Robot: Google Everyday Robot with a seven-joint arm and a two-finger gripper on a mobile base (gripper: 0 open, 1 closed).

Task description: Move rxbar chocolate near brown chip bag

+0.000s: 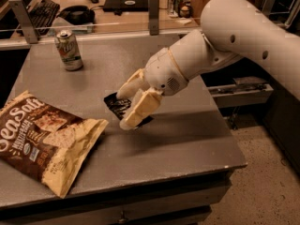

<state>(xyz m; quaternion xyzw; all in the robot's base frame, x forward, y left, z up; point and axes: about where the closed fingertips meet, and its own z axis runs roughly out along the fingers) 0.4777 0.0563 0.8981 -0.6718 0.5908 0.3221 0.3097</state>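
The tool (123,108) hangs low over the middle of the surface (187,139). Its two pale fingers (140,110) are opening around the chocolate bar (114,103), whose black wrapper pokes out on both sides. The bar's long axis runs from upper left to lower right. The chip bag (47,139) lies to the left of the tool, near but apart, so the coming move likely goes leftward. The fingers hide most of the bar, and I cannot tell whether it touches the surface. The bag's left edge is cut off.
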